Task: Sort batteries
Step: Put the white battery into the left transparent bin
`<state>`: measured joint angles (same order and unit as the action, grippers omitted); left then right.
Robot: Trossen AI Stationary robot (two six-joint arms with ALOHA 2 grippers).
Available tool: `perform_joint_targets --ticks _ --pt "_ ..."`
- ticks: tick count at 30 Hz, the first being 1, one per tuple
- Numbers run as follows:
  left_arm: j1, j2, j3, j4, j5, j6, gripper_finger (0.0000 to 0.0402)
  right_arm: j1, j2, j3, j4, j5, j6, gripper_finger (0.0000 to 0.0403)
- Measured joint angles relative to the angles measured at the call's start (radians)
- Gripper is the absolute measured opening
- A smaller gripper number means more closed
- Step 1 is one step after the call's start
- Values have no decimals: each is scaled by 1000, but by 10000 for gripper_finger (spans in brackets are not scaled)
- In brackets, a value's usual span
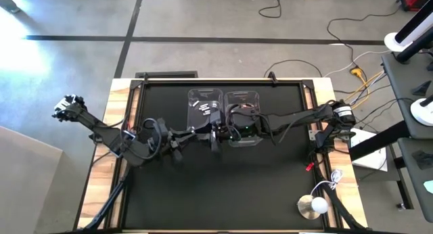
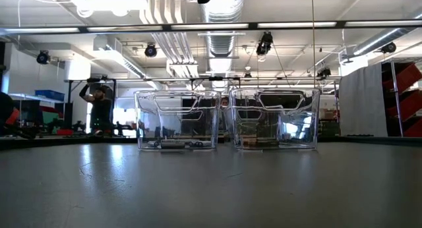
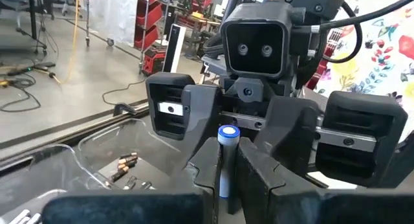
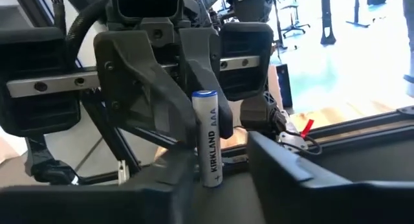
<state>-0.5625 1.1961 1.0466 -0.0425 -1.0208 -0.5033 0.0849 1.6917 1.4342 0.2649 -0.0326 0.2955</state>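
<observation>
One battery [image 4: 209, 140], white with a blue top and printed "AAA", stands upright in the air between my two grippers, which meet nose to nose over the near side of two clear bins [image 1: 205, 99] [image 1: 243, 97]. My left gripper [image 1: 212, 134] comes from the table's left and my right gripper [image 1: 228, 132] from the right. Silvery cells [image 1: 203, 107] lie on the left bin's floor. Dark cells with copper ends [image 3: 126, 162] lie on a bin floor in the left wrist view. In the low view both bins [image 2: 177, 119] [image 2: 273, 119] stand side by side. My left gripper pinches the battery's middle [image 4: 206, 123] between its two fingers, coming level from the table's left, fingers across it. The battery stands upright, lifted clear. My right gripper has its fingers [image 3: 206, 166] close on either side of the same battery's body [image 3: 226, 169], level from the table's right.
A small red clip-like piece [image 1: 309, 167] lies at the table's right edge, with a white round object [image 1: 312, 205] and cable near the right near corner. The dark mat in front of the bins [image 2: 211, 188] is bare. A person stands far back in the room.
</observation>
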Motion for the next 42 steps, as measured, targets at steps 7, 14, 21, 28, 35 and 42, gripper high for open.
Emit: perform_joint_targets --ticks 7,14,21,28,35,42 --pt "0 2 0 -37 -1 21 19 1 -1 0 -6 -2 -39 30" --pt "-12 -55 12 -123 18 66 62 -8 -40 0 -66 8 -65 30" --pt "-75 -168 190 -698 14 -167 150 -65 -145 106 -604 9 -227 30" --pt "-87 -187 249 -901 -88 -315 206 -212 -156 122 -1048 10 -370 30" --pt "-66 -176 167 -860 -121 -421 251 -367 -77 -21 -1113 5 -400 30" --pt "-39 -132 11 -605 5 -442 277 -385 48 -84 -1099 -2 -413 30"
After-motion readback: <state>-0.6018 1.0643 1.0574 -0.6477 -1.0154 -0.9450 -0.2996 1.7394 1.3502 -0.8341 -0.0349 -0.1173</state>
